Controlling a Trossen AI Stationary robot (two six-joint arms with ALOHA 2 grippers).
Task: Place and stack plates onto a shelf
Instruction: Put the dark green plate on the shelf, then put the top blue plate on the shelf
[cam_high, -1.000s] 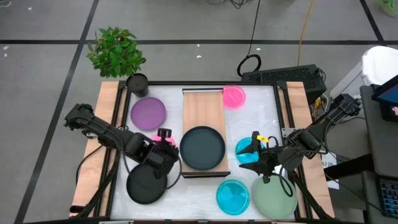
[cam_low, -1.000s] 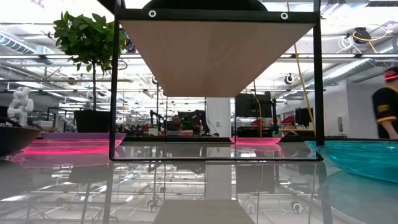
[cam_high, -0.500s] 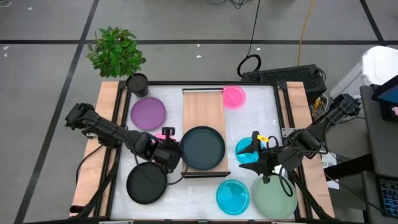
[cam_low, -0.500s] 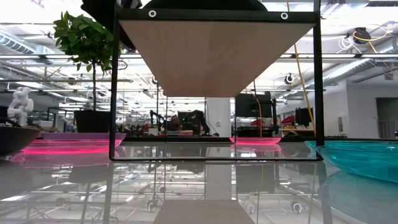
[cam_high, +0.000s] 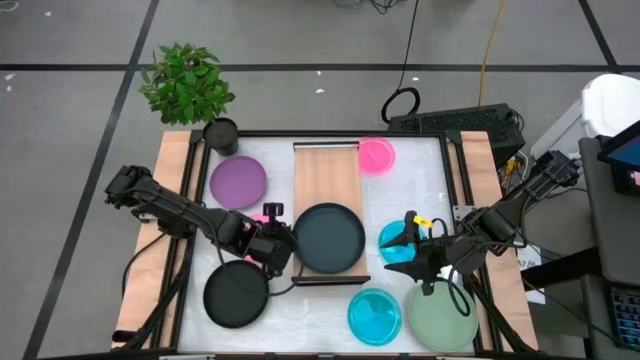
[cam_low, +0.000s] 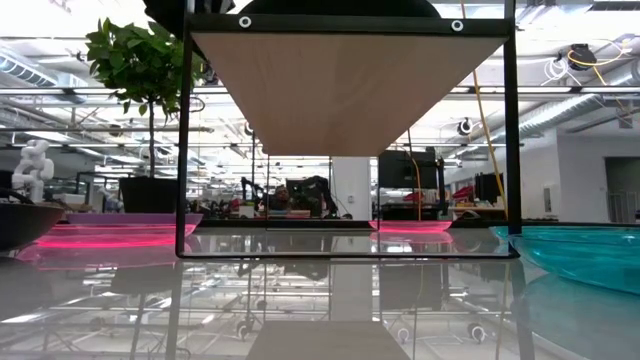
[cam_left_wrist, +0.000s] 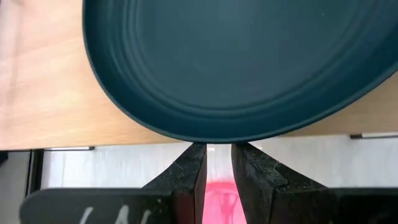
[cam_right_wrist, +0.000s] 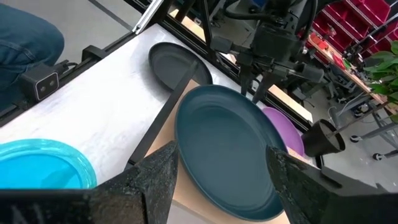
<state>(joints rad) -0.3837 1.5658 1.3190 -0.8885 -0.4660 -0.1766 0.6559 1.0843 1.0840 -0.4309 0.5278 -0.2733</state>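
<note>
So far only the teal plate (cam_high: 326, 237) is lying on the shelf (cam_high: 325, 170), at its near end. The left gripper (cam_high: 279, 243) is sitting at that plate's left rim, fingers narrowly apart, whether gripping I cannot tell. The right gripper (cam_high: 408, 248) is waiting wide open near the right edge. Purple (cam_high: 238, 182), pink (cam_high: 377, 154), black (cam_high: 236, 294), cyan (cam_high: 373, 315) and sage plates (cam_high: 441, 317) are remaining on the tabletop.
</note>
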